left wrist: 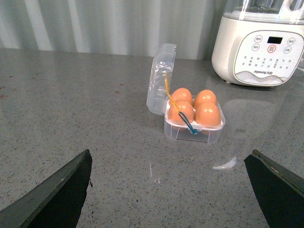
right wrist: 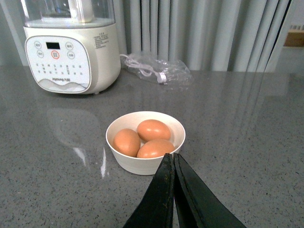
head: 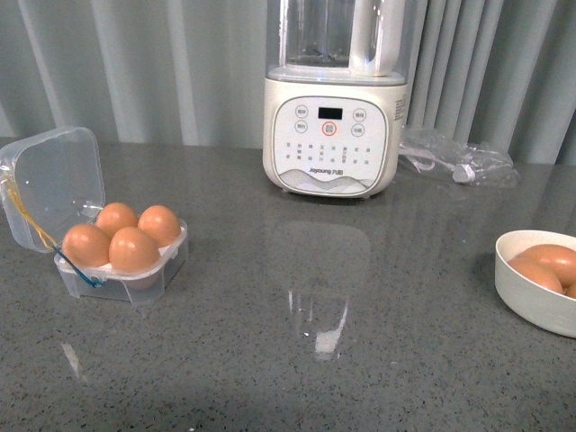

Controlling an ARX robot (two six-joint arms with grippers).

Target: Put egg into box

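Clear, glossy plastic egg box (head: 155, 277); polished speckled stone-look countertop (head: 315, 369); matt white bowl (head: 524, 290); glossy cream plastic blender base (head: 329, 171).

Seven eggs (head: 133, 248), one box (head: 135, 286), one bowl (right wrist: 133, 164) — plus one blender (head: 330, 135), one bag (head: 450, 153).

Front view: bowl (head: 529, 304) cut off by right edge, third egg (head: 570, 290) in it only a sliver. Blender (head: 329, 135) jug cut by top edge in every view; its panel labels too small to read. Contents of clear bag (head: 454, 155): a coiled white cord with a plug. Left tool (left wrist: 169, 153) and right tool (right wrist: 172, 156): only finger ends show, rest cut by picture edge. Four eggs (left wrist: 194, 107) hide the box (left wrist: 192, 132) cells.
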